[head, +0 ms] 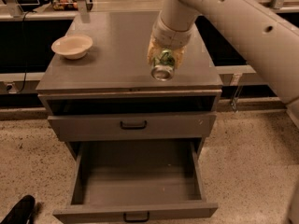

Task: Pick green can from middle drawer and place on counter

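Note:
My gripper [164, 62] is shut on the green can [163, 66] and holds it above the front right part of the counter [112, 59]. The can lies tilted with its silver end towards the camera, and its green side shows between the pale fingers. The middle drawer [135, 181] is pulled wide open below, with a black bar handle on its front. Its grey inside shows nothing in it.
A cream bowl [72, 46] sits on the counter's left side. A shallower closed drawer front [132, 125] with a black handle lies above the open drawer, under an open slot. My arm [243, 27] crosses from the upper right. A dark object [18, 211] lies on the speckled floor, bottom left.

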